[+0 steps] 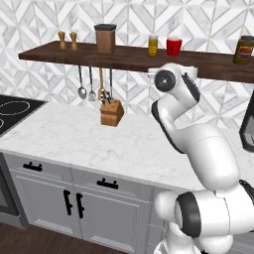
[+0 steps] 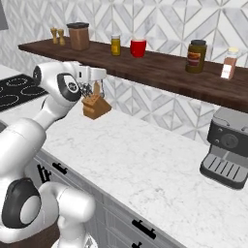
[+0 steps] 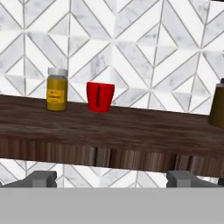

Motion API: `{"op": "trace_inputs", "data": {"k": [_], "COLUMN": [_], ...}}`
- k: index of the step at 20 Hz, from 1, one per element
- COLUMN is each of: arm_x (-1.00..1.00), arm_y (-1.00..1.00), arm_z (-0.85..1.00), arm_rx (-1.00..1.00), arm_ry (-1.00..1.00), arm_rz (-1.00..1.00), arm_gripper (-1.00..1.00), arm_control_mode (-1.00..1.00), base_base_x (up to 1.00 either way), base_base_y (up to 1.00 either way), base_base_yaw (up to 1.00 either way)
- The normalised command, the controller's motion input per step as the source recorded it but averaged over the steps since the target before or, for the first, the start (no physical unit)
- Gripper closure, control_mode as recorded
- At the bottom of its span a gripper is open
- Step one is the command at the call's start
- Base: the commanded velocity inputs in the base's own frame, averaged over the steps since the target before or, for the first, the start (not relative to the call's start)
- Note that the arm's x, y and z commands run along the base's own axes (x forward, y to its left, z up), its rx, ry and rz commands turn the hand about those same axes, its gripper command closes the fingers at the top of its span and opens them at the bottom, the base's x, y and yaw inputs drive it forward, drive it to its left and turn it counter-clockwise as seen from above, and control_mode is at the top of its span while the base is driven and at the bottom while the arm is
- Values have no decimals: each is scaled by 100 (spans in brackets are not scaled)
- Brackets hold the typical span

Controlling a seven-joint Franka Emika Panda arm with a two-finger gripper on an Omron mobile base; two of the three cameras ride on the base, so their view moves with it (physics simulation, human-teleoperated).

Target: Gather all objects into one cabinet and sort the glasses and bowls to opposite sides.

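Observation:
A bright red cup (image 1: pixel 173 46) (image 2: pixel 138 48) (image 3: pixel 100 96), one of the glasses, stands upright on the dark wooden shelf (image 1: pixel 124 58) (image 2: pixel 160 72) (image 3: pixel 131 131). My gripper (image 2: pixel 102 73) (image 3: pixel 113 178) is raised just below the shelf's front edge and faces the cup. It is open, with nothing between its fingertips (image 3: pixel 41 177), and stands well short of the cup. The bowls are out of view. Grey cabinet doors (image 1: pixel 74 203) under the counter are shut.
On the shelf, a yellow-filled jar (image 1: pixel 153 45) (image 3: pixel 57 89) stands just left of the cup, with a brown canister (image 1: pixel 105 38) and shakers (image 1: pixel 67 40) further left and a dark jar (image 2: pixel 195 56) to the right. A knife block (image 1: pixel 111 112) and a coffee machine (image 2: pixel 227 147) occupy the counter, below hanging utensils.

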Motion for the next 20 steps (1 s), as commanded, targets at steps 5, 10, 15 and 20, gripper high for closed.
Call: {"op": "trace_inputs", "data": {"k": [5,10,15,20], "arm_x": [0,0,0,0], "arm_y": [0,0,0,0], "arm_z": [0,0,0,0], "arm_rx": [4,0,0,0], "arm_ry": [2,0,0,0], "arm_rz": [-5,0,0,0], "arm_gripper": [-100,-100,-100,-100], "arm_control_mode": [100,100,100,100], "base_base_x": [-3,-5,39,92], "base_base_y": [0,-9,-37,-36], "base_base_yaw": [0,0,-3,-8]}}
